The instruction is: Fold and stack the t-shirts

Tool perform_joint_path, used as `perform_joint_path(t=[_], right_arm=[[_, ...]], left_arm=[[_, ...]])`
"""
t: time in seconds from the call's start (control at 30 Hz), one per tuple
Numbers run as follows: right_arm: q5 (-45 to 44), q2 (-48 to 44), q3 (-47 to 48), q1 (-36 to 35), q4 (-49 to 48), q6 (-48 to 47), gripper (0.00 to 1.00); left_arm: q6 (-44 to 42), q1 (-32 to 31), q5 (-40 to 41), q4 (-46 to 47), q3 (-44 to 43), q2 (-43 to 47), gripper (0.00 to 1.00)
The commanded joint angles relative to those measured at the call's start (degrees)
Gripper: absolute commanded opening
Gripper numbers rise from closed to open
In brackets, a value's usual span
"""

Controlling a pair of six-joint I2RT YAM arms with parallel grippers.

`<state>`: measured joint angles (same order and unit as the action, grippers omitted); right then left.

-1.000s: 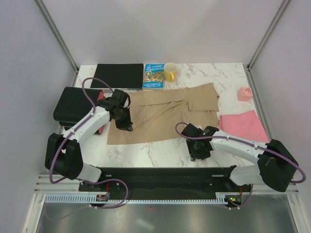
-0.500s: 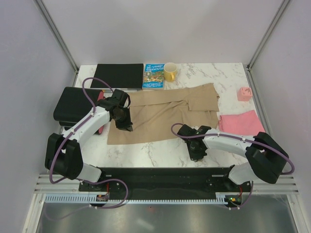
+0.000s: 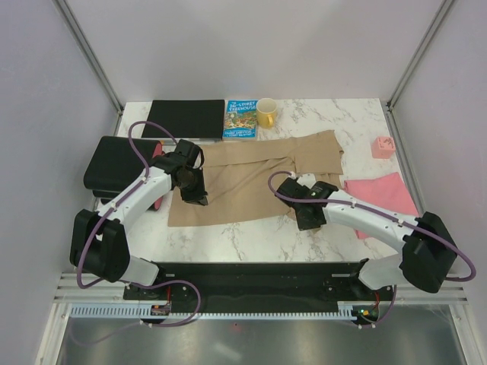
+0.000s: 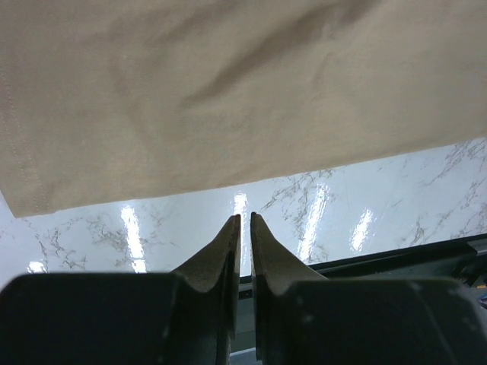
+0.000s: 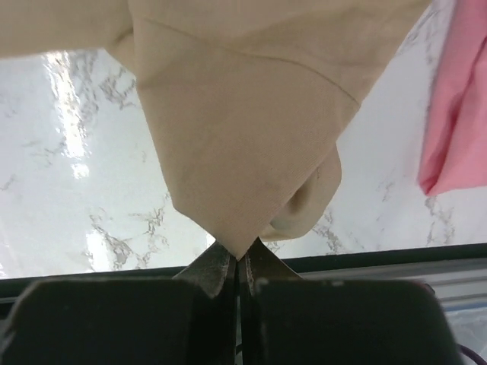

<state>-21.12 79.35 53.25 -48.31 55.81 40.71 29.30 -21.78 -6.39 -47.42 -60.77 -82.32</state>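
A tan t-shirt (image 3: 251,179) lies spread across the middle of the marble table. Its near right corner is pinched and lifted by my right gripper (image 3: 310,220), shut on it; in the right wrist view the cloth (image 5: 243,152) hangs as a folded point from the gripper (image 5: 242,258). The pink t-shirt (image 3: 380,196) lies flat to the right and shows at the edge of the right wrist view (image 5: 460,114). My left gripper (image 3: 194,199) rests at the tan shirt's near left edge. Its jaws (image 4: 243,217) stand nearly together with a thin slit, nothing between them, just short of the hem (image 4: 228,91).
A black-and-pink drawer box (image 3: 118,163) stands at the left beside my left arm. Along the back are a flat black case (image 3: 185,118), a blue book (image 3: 240,119) and a yellow mug (image 3: 266,112). A small pink block (image 3: 382,146) sits at the right.
My right gripper closed on the tan shirt's near right corner and drew it up and back toward the shirt's middle. The left arm stayed put.
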Motion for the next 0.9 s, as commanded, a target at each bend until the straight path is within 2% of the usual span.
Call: perform_joint_path(t=[0.0,0.2,0.37,0.53,0.87], right_arm=[[-7.1,-1.7,6.7,0.2,5.0,0.6,0.0],[-12.5,0.2,15.6,2.4,7.2,-2.7,0.0],[-14.9,6.0,18.9,9.5,2.8,-9.6,0.0],[-13.4,15.0,21.9,15.5,-4.5,-14.3,0.01],[-6.8,32.6,38.5,17.6,-9.5,-19.2,0.01]], left_arm=[[-1.9,-0.3,-0.6,0.8,0.2,1.7,0.16],[-2.2,-0.2,-0.7,0.7,0.3,1.9,0.16],[-2.4,-0.2,-1.2,0.7,0.0,1.4,0.16],[-2.8,-0.3,-1.6,0.7,-0.2,1.0,0.16],[-3.5,-0.2,-1.2,0.1,0.0,0.6,0.15]])
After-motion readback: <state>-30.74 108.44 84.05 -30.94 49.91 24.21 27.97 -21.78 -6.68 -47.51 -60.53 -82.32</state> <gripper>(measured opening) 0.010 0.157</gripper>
